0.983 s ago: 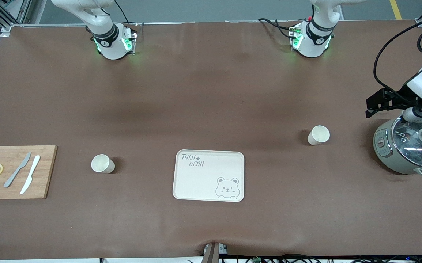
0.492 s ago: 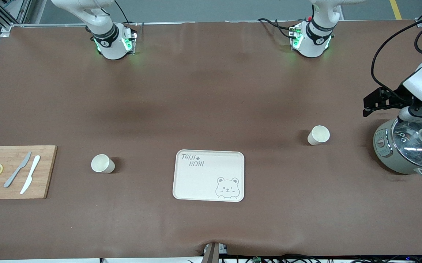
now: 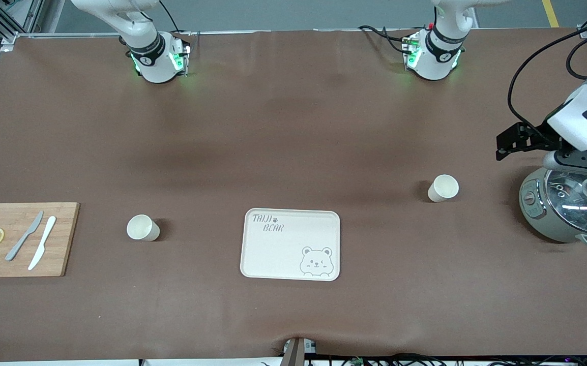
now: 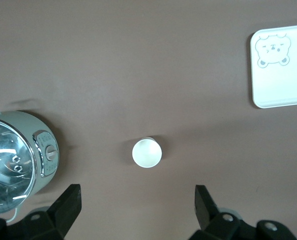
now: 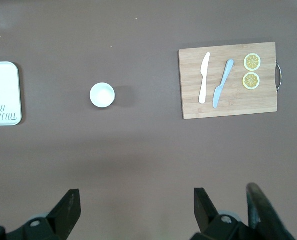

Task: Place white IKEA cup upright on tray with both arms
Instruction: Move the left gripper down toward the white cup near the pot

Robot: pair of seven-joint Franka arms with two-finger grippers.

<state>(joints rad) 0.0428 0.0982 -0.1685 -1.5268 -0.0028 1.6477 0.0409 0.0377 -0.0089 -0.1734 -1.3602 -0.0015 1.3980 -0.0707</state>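
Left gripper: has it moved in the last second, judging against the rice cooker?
Yes. In the front view the left gripper has drifted away from the rice cooker, slightly to the left, toward the middle of the table.

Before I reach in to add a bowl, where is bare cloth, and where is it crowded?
Bare brown cloth lies between the cream bear-printed tray and each upright white cup, and from them up to the arm bases. Crowded: the wooden cutting board with knives and lemon slices, and the grey glass-lidded cooker under the open left gripper.
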